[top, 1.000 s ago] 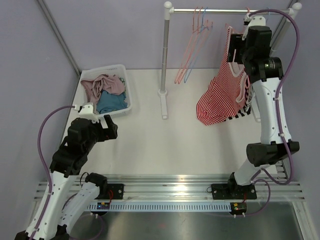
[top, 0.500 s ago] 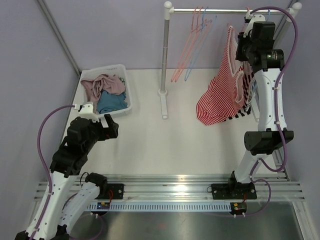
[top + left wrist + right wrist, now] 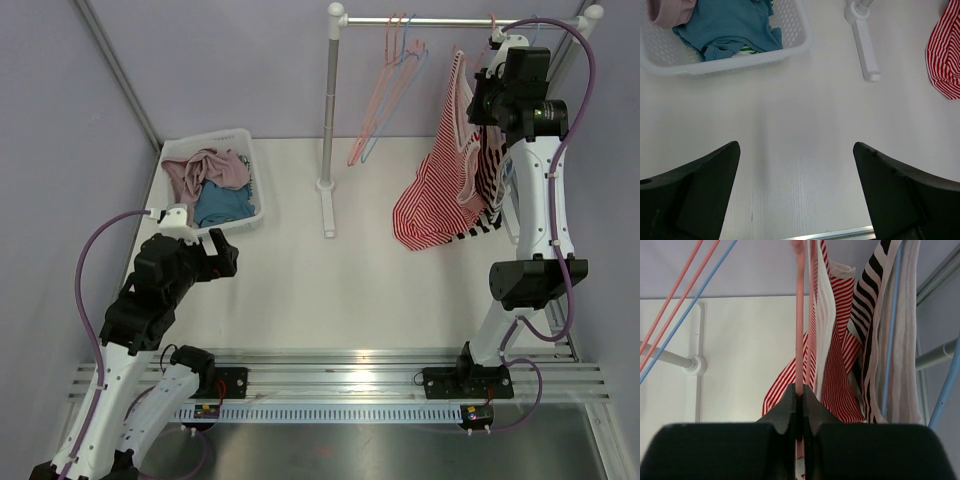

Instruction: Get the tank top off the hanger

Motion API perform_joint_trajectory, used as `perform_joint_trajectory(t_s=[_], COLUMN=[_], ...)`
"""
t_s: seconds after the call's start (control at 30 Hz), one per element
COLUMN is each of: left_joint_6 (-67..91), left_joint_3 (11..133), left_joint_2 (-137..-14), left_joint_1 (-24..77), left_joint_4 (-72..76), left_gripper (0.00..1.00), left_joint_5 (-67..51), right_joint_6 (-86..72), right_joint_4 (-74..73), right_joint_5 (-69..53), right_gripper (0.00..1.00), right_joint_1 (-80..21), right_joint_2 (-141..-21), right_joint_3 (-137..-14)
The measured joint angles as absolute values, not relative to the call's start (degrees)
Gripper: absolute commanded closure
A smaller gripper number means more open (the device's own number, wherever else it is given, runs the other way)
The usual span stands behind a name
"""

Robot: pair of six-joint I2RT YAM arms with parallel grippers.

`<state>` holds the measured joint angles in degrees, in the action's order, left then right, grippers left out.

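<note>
A white table [image 3: 380, 280] stands in front of pale purple walls [image 3: 230, 60]. At the far end a silver rail [image 3: 440, 20] runs across, high up on silver posts.

The right claw [image 3: 799, 392] is up by this rail. Its two fingers are pressed together and pinch a thin pink hanger [image 3: 799, 315] between them. The red and white striped tank top [image 3: 440, 190] is on the rail too. Its straps are just beside the right claw and touch the hanger. The rest of it hangs down below the claw, close to the table. A black and white striped top [image 3: 871, 315] hangs just past the tank top. Some bare pink and blue hangers [image 3: 385, 90] hang further along the rail, well apart from the claw.

The left claw [image 3: 796, 145] is well above the table, near its own arm. Its fingers are spread wide and hold nothing. A white plastic basket [image 3: 795, 42] sits just ahead of it, a bit to one side. Blue and pink clothes [image 3: 730, 25] lie in the basket. The white foot [image 3: 866, 47] of the rail post lies ahead on the other side.
</note>
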<state>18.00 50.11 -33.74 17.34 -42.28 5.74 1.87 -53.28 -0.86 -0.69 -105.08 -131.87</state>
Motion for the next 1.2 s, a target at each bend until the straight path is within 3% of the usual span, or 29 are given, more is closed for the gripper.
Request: perform_joint_trajectory(t_s=[0.73,0.93,1.2], left_joint_6=[18.0,18.7,21.8], left_joint_3=[50.1,52.4,68.0], left_joint_2=[-34.1,-36.8,-45.4], left_joint_1=[17.4,17.4,21.8], left_joint_4=[-42.3,-42.6,-40.1], left_gripper=[0.01,0.01,0.01], left_joint_5=[5.8,5.7,3.5], right_joint_6=[-2.9,-5.1,-6.3], right_joint_4=[-54.4,-55.4,-60.4], right_joint_5=[-8.4,-11.7,-17.7], right_gripper=[1.0,1.0,1.0], right_joint_1=[-0.7,-0.7,-0.7], right_joint_2=[-98.4,-85.9,-71.0], right_joint_3=[-136.5,-124.1,-107.9])
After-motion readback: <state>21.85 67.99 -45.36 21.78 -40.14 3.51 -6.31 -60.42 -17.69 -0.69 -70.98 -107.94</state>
